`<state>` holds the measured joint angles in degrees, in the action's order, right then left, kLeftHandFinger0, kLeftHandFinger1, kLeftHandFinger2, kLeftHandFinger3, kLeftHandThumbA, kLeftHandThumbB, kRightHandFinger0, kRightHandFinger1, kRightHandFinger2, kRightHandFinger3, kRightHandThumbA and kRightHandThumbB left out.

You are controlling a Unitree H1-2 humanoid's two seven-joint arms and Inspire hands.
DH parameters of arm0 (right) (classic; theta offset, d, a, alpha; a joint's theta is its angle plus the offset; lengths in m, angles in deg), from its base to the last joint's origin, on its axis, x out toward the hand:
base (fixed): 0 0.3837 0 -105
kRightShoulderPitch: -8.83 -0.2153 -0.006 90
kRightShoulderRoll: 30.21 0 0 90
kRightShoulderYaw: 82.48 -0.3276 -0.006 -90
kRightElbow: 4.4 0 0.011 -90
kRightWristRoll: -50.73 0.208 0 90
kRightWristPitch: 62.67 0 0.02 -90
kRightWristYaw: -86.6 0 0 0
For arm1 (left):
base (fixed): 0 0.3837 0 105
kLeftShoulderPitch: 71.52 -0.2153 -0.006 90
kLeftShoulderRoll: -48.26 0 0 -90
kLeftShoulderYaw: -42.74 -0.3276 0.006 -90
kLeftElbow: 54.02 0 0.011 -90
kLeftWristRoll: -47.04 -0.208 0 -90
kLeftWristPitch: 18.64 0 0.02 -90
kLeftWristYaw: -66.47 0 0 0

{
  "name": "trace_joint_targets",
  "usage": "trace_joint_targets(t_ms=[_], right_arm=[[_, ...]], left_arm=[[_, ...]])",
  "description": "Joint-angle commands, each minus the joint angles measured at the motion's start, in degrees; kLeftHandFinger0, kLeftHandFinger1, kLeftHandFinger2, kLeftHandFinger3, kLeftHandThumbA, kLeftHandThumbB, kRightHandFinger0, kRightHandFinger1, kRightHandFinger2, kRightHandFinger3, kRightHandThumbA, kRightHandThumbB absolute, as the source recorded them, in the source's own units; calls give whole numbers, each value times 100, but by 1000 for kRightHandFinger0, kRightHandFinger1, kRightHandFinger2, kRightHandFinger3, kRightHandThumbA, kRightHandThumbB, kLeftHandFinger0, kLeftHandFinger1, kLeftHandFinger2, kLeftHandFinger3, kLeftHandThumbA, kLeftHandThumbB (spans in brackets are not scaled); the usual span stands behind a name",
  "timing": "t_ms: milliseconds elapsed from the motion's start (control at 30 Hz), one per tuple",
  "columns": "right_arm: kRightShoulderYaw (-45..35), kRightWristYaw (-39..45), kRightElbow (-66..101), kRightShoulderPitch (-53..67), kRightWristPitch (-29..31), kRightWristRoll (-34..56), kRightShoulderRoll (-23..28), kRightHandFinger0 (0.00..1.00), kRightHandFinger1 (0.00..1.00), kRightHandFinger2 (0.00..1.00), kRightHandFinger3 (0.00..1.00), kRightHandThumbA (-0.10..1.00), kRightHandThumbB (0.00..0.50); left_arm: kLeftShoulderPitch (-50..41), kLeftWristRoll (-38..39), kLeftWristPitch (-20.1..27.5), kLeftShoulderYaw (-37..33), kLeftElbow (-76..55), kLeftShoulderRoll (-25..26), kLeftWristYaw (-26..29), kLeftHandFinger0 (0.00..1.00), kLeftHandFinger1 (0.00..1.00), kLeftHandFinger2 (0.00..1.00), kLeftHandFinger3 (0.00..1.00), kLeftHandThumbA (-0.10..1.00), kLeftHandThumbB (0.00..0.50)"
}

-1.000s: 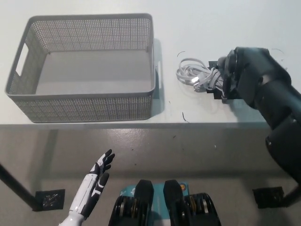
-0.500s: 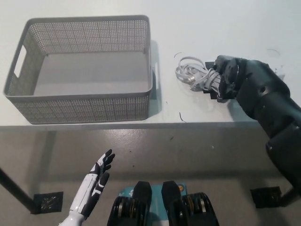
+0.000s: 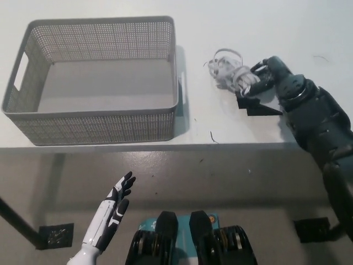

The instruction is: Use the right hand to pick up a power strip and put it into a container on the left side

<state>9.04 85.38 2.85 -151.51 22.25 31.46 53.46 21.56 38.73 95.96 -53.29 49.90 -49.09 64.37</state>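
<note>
Black right hand (image 3: pixel 263 77) closing its fingers (image 3: pixel 255 70) around the power strip (image 3: pixel 236 76), gripping it at the right end of the bundle, on the right part of the white desk (image 3: pixel 231 33). Whether lifting it clear of the surface or only pressing on it: cannot tell. Pale cord (image 3: pixel 225 62) looping loosely to the far left of the grip, coiled but unsecured. Dark angular shape just near of the bundle, too sharp-edged for a shadow; not resolvable.

Handling, judged: rigid body, light to moderate weight, smooth plastic likely slipping under a shallow pinch; cord soft, trailing, liable to swing or snag on a rim. Best hold across the stiff body, gathering several cord loops under the same grip.

Grey perforated container (image 3: pixel 99 124) standing on the left of the desk, well apart from the bundle, holding nothing visible. White left hand (image 3: pixel 110 212) resting low at near left, below the desk edge, fingers spread, holding nothing.
</note>
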Motion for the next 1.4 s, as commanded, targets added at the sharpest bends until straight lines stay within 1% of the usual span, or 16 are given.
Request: trace_joint_targets(t_ms=[0,133,167,200,333,400,500,533,600,700,867,967,1033,1067,1133,1367], right_arm=[[-3110,-599,186,-691,1351,3458,-191,0,267,706,818,-100,142],[-4036,-227,236,-943,1208,3981,-117,0,161,657,770,-100,138],[-4134,-134,250,-992,1218,4003,-114,0,155,668,814,-100,138],[-4250,-72,279,-1064,1160,4023,-111,0,149,687,998,-100,144],[-4538,78,416,-1229,1034,4005,-148,0,63,613,1000,-100,109],[-4704,239,461,-1308,965,4029,-159,0,26,566,786,-100,96],[-4871,384,549,-1434,912,4020,-183,0,36,569,624,-100,73],[-4932,507,611,-1500,865,4035,-194,0,73,591,749,-100,108],[-5032,525,680,-1561,789,4030,-217,0,121,614,1000,-100,111],[-5238,562,882,-1682,646,4153,-293,0,95,572,988,-100,97],[-5418,742,1279,-1800,415,4363,-415,0,120,608,1000,-100,91],[-5355,774,1847,-1928,9,4458,-561,0,109,578,934,-100,68],[-5325,736,2133,-1972,-115,4529,-658,0,105,580,956,-100,70],[-5288,737,2304,-2008,-174,4572,-721,0,98,576,904,-100,70],[-5238,641,2664,-2074,-397,4718,-844,0,104,601,995,-100,80],[-4877,492,3500,-2301,-773,4939,-1101,0,199,650,1000,-100,85]], left_arm=[[167,53,139,17,-229,148,-129,1000,1000,1000,1000,1000,124],[179,71,136,20,-208,138,-130,1000,1000,1000,1000,1000,123],[193,78,130,23,-196,134,-128,1000,1000,1000,1000,1000,122],[195,89,111,23,-202,131,-135,1000,1000,1000,1000,1000,121],[185,94,116,18,-214,131,-141,1000,1000,1000,1000,1000,123],[183,77,115,19,-207,128,-130,1000,1000,1000,1000,1000,124],[211,72,169,15,-172,136,-130,1000,1000,1000,1000,1000,119],[207,66,142,20,-198,132,-124,1000,1000,1000,1000,1000,115],[205,49,146,20,-187,134,-116,1000,1000,1000,1000,1000,113],[207,103,145,23,-159,137,-140,1000,1000,1000,1000,1000,113],[150,158,126,25,-193,139,-164,1000,1000,1000,1000,1000,114],[149,148,127,20,-191,134,-160,1000,1000,1000,1000,1000,110],[150,147,145,20,-174,132,-155,1000,1000,1000,1000,1000,102],[147,144,147,24,-164,128,-147,1000,1000,1000,1000,1000,103],[120,132,139,21,-175,116,-135,1000,1000,1000,1000,1000,103],[77,150,200,5,-167,112,-145,1000,1000,1000,1000,1000,82]])
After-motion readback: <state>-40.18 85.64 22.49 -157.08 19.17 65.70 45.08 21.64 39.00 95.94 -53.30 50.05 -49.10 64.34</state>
